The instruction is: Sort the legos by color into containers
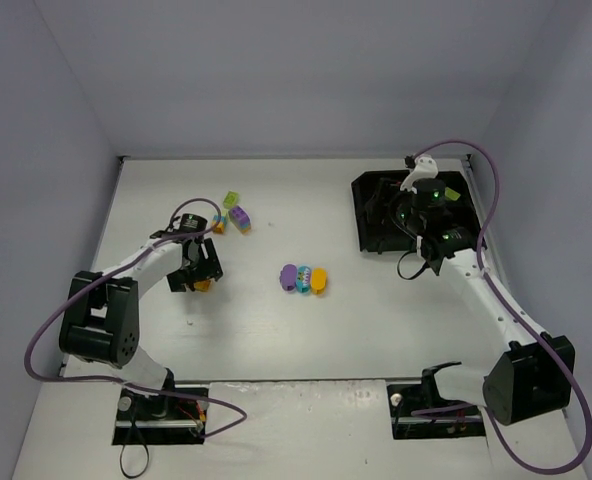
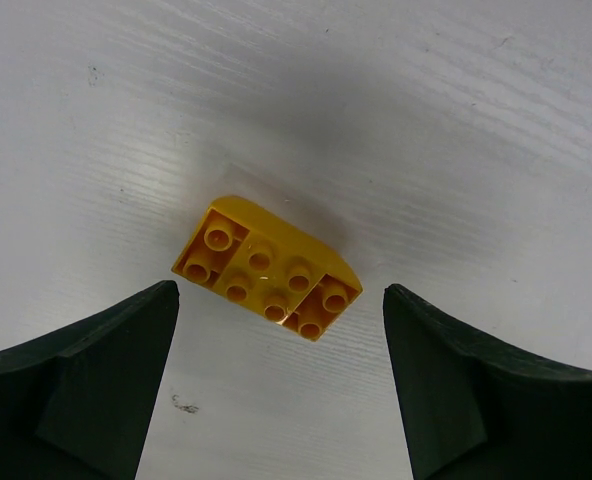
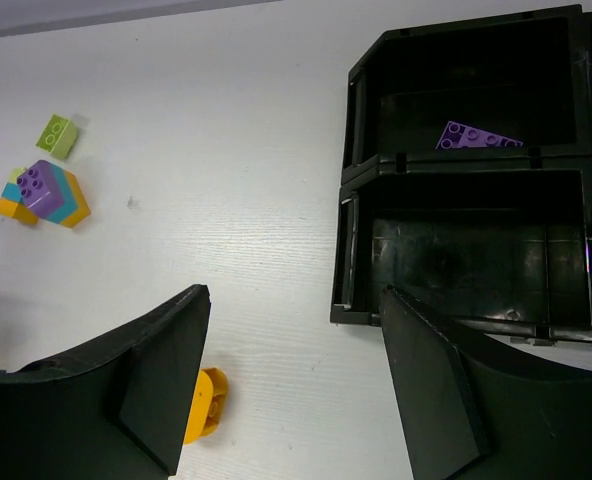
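**brickhead:** What are the jaws doing on our rig right now?

**yam_owner:** We're seeing the left gripper point(image 2: 280, 300) hanging low with its jaws spread wide, gripping nothing. An orange brick point(image 2: 266, 268) is lying studs-up on the table point(image 2: 426, 120), right between the two fingers point(image 2: 86, 390). Neither finger is touching it. All of that is happening well to the left of the black tray point(image 1: 368, 235).

**brickhead:** And the right one?

**yam_owner:** The right gripper point(image 3: 294, 295) is hovering over the tray's left wall, jaws apart too, nothing in them. Its wrist cam is showing us a purple piece point(image 3: 479, 137) lying inside one of the tray's compartments.

**brickhead:** Where's the rest sitting?

**yam_owner:** We're counting three rounded ones in a tight row on the table: a purple oval point(image 1: 289, 277), a cyan oval point(image 1: 304, 279) and an orange oval point(image 1: 318, 280). They're lying left of the tray's near corner, between it and the left gripper. Farther left of the tray, toward the far side, a purple brick point(image 3: 41, 185) is sitting on a cyan-and-orange stack point(image 3: 66, 205). A lime green brick point(image 3: 58, 135) is lying just beside it.
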Tool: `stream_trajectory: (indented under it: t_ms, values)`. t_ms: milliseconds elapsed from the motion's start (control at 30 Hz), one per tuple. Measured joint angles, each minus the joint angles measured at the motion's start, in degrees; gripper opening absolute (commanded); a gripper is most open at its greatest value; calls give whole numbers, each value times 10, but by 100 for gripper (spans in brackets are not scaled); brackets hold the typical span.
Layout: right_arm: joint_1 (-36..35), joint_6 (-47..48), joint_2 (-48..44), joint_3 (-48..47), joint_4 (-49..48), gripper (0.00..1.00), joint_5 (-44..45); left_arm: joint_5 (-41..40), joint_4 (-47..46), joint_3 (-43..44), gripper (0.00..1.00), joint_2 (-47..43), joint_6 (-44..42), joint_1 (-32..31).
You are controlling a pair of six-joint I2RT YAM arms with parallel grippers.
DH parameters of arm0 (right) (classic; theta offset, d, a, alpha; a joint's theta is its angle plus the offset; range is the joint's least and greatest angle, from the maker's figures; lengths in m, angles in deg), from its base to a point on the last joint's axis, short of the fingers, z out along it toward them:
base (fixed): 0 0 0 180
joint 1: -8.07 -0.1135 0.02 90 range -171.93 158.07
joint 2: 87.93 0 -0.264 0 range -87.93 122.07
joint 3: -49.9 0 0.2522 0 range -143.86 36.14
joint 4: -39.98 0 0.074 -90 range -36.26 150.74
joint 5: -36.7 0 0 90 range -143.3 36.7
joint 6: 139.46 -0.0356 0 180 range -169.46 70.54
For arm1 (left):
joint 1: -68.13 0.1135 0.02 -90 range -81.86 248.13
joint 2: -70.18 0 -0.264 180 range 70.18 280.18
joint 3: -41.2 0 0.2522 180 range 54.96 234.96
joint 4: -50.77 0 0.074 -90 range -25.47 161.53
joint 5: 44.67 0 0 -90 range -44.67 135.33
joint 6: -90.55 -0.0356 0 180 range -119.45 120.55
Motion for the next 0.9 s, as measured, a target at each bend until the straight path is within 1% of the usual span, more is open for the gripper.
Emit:
stream_trajectory:
  t_ms: [67,100,167,200,267,300,367,400,600,633,800,900]
  values:
    - [0,0,0,0,0,65,-3,0,-3,0,69,9,10,0]
    - [0,0,0,0,0,65,-4,0,-6,0,61,14,14,0]
    - [-1,0,0,0,0,65,-6,-1,-9,0,55,22,24,0]
    - [-2,1,0,0,0,65,-7,-3,-9,0,47,26,26,0]
    - [-7,2,0,0,0,65,-9,-7,-9,0,38,30,31,0]
    - [-10,3,0,0,0,65,-10,-9,-9,0,30,30,33,0]
    - [-16,4,0,0,0,65,-15,-14,-9,1,24,30,34,0]
    - [-19,5,0,0,0,65,-17,-16,-9,2,19,30,33,0]
    - [-39,13,0,0,0,65,-42,-17,-12,5,10,10,11,0]
    - [-42,13,0,0,0,65,-47,-17,-13,4,6,-1,3,0]
    - [-55,1,3,-1,1,64,-91,8,-43,-4,3,-87,-61,-8]
    - [-68,-20,18,-14,2,65,-127,35,-71,-17,3,-160,-121,-35]
